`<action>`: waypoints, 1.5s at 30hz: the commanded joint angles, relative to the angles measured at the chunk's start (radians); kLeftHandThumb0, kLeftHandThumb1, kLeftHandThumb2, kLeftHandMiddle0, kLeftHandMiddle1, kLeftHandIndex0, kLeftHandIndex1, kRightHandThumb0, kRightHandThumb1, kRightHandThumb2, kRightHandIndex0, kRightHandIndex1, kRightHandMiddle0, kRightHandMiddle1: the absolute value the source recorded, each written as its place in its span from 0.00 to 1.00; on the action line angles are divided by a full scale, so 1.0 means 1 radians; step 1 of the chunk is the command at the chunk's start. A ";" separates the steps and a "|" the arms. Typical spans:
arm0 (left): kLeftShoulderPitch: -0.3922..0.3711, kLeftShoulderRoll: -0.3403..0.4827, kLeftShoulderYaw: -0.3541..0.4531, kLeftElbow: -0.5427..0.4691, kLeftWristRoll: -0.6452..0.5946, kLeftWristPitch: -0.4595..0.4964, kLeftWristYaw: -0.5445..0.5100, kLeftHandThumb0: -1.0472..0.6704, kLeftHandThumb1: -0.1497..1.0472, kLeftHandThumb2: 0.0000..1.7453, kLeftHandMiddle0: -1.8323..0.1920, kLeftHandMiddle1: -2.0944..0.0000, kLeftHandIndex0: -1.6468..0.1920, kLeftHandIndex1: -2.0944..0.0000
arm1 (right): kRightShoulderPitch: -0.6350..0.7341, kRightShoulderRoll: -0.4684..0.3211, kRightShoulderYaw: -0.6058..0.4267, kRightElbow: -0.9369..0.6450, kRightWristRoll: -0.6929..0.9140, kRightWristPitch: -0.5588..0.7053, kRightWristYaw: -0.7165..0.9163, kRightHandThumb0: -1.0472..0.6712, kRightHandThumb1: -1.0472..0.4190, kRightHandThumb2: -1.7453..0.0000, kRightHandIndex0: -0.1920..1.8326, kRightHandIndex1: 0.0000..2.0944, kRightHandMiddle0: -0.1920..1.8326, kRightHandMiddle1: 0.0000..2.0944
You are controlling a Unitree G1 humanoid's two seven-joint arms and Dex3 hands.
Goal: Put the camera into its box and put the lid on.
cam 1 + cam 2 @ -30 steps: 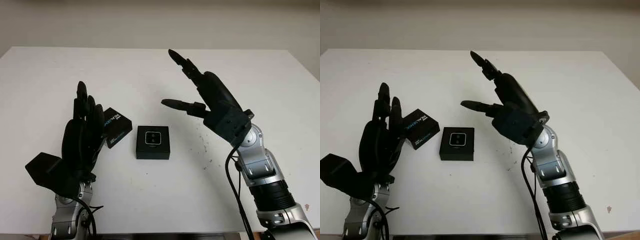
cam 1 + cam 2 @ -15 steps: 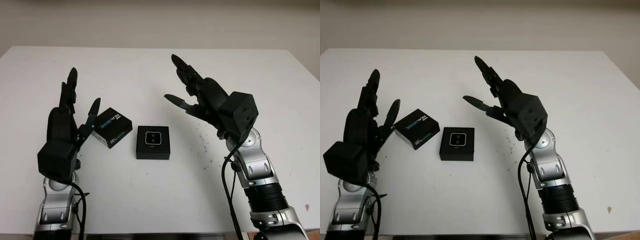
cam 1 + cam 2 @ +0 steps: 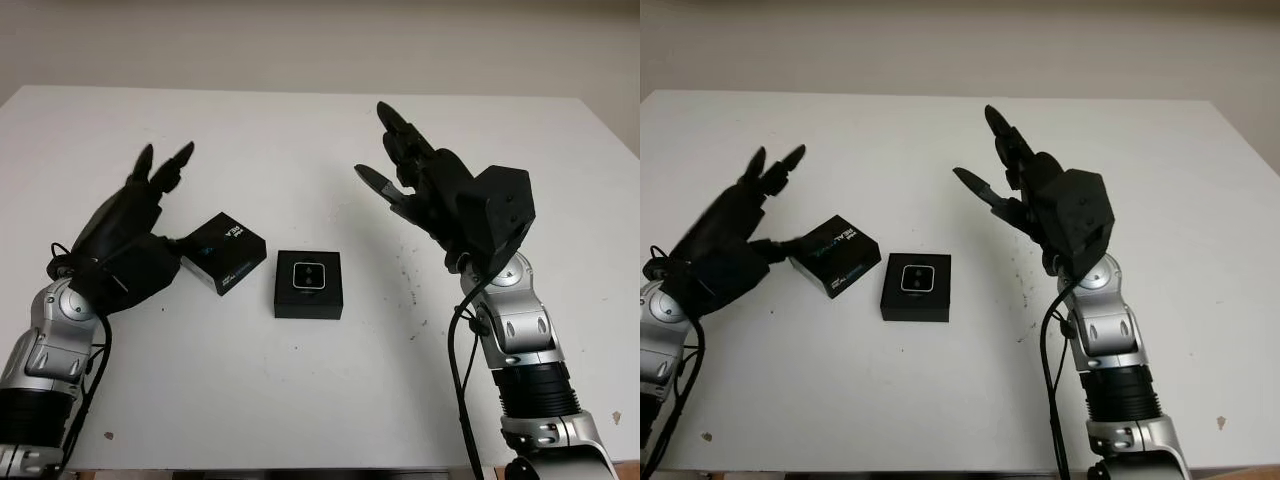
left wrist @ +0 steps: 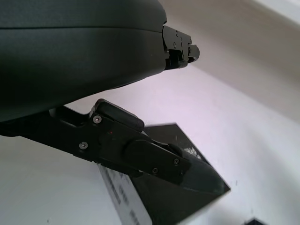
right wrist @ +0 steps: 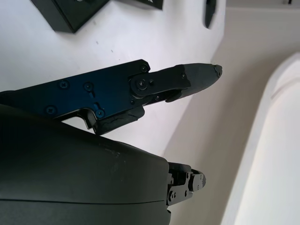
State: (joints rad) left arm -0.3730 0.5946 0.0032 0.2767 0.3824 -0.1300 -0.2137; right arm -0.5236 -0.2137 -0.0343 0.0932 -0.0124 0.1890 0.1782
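Closest to me on the white desk (image 3: 300,400) I see the open black box (image 3: 308,285) with the camera (image 3: 308,275) sitting inside it, face up. The box lies between my two robot hands, a bit nearer to me than both sets of fingertips.

My left robot hand (image 3: 125,240) is just to the left of the box. It is open and holds nothing. Its thumb tip (image 4: 197,176) is right at the edge of the black lid (image 3: 224,252), which has white letters on it. I cannot tell if the thumb really touches the lid. The other two fingers (image 3: 165,165) point up and away from me, well above the lid. The lid lies flat on the desk, turned at a slant, just beside the box but not on it.

My right robot hand (image 3: 440,195) is up in the air, to the right of the box and farther away from me. It is open too, with nothing in it. Its fingers (image 3: 398,135) point up and toward the far side of the desk.
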 commanded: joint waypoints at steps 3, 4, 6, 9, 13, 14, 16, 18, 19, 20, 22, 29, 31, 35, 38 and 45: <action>-0.039 0.022 -0.036 0.027 0.015 -0.027 -0.020 0.07 0.96 0.04 0.92 0.98 0.90 0.98 | -0.067 0.016 -0.089 0.004 0.107 0.017 -0.006 0.23 0.00 0.87 0.08 0.02 0.11 0.04; -0.044 0.021 -0.048 0.035 0.025 -0.031 -0.022 0.07 0.95 0.03 0.92 0.98 0.90 0.98 | -0.085 0.027 -0.120 0.013 0.153 0.032 -0.011 0.23 0.00 0.88 0.08 0.02 0.11 0.04; -0.053 0.022 -0.067 0.044 0.039 -0.033 -0.027 0.07 0.96 0.03 0.93 0.98 0.91 0.98 | -0.113 0.040 -0.162 0.024 0.212 0.055 -0.030 0.26 0.00 0.86 0.07 0.02 0.10 0.04; -0.063 0.015 -0.084 0.033 0.050 0.005 -0.042 0.07 0.96 0.03 0.93 0.98 0.91 0.98 | -0.143 0.052 -0.212 0.029 0.266 0.089 -0.090 0.27 0.00 0.81 0.07 0.02 0.09 0.04; -0.066 0.013 -0.101 0.010 0.052 0.044 -0.069 0.06 0.96 0.03 0.93 0.98 0.92 0.98 | -0.179 0.048 -0.250 0.029 0.299 0.151 -0.165 0.28 0.00 0.81 0.07 0.02 0.09 0.04; -0.063 0.013 -0.106 0.002 0.056 0.048 -0.073 0.07 0.95 0.03 0.93 0.98 0.92 0.98 | -0.185 0.041 -0.253 0.031 0.299 0.159 -0.172 0.28 0.00 0.80 0.07 0.02 0.08 0.04; -0.058 0.014 -0.114 -0.007 0.058 0.054 -0.082 0.08 0.95 0.03 0.94 0.98 0.92 0.98 | -0.192 0.034 -0.258 0.038 0.297 0.156 -0.179 0.29 0.00 0.79 0.06 0.02 0.07 0.04; -0.054 0.015 -0.121 -0.011 0.059 0.058 -0.091 0.08 0.95 0.03 0.94 0.98 0.93 0.98 | -0.195 0.033 -0.259 0.049 0.294 0.141 -0.181 0.29 0.00 0.79 0.06 0.02 0.07 0.04; -0.051 0.015 -0.127 -0.014 0.064 0.061 -0.091 0.11 0.92 0.02 0.94 0.98 0.92 0.98 | -0.195 0.034 -0.262 0.054 0.296 0.135 -0.181 0.29 0.00 0.79 0.06 0.02 0.07 0.04; -0.048 0.016 -0.134 -0.017 0.076 0.066 -0.089 0.13 0.92 0.02 0.94 0.98 0.92 0.98 | -0.195 0.035 -0.263 0.057 0.298 0.130 -0.180 0.29 0.00 0.80 0.06 0.02 0.07 0.04; -0.042 0.019 -0.146 -0.024 0.107 0.071 -0.077 0.15 0.91 0.02 0.94 0.97 0.92 0.97 | -0.191 0.035 -0.263 0.057 0.298 0.125 -0.178 0.29 0.00 0.80 0.06 0.02 0.07 0.04; -0.030 0.012 -0.162 -0.025 0.146 0.063 -0.047 0.20 0.90 0.03 0.92 0.97 0.87 0.96 | -0.173 0.036 -0.254 0.037 0.292 0.137 -0.181 0.29 0.00 0.79 0.06 0.02 0.06 0.05; -0.028 0.013 -0.168 -0.024 0.154 0.055 -0.040 0.21 0.89 0.02 0.91 0.97 0.85 0.96 | -0.170 0.036 -0.253 0.031 0.294 0.146 -0.181 0.29 0.00 0.79 0.06 0.02 0.06 0.05; -0.025 0.026 -0.189 -0.032 0.199 0.052 -0.035 0.24 0.88 0.03 0.90 0.97 0.82 0.96 | -0.168 0.037 -0.247 0.024 0.292 0.163 -0.189 0.29 0.00 0.80 0.06 0.02 0.06 0.05; -0.022 0.031 -0.198 -0.029 0.220 0.036 -0.021 0.30 0.86 0.02 0.87 0.96 0.79 0.95 | -0.165 0.034 -0.244 0.026 0.295 0.160 -0.177 0.29 0.00 0.79 0.06 0.02 0.06 0.05; -0.025 0.036 -0.210 -0.023 0.221 0.028 -0.050 0.43 0.88 0.03 0.78 0.93 0.71 0.94 | -0.158 0.039 -0.233 0.026 0.290 0.161 -0.165 0.31 0.00 0.78 0.06 0.02 0.06 0.05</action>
State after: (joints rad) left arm -0.4193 0.6242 -0.1827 0.2406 0.5993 -0.1033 -0.2502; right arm -0.6903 -0.1677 -0.2756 0.1366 0.2801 0.3515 0.0076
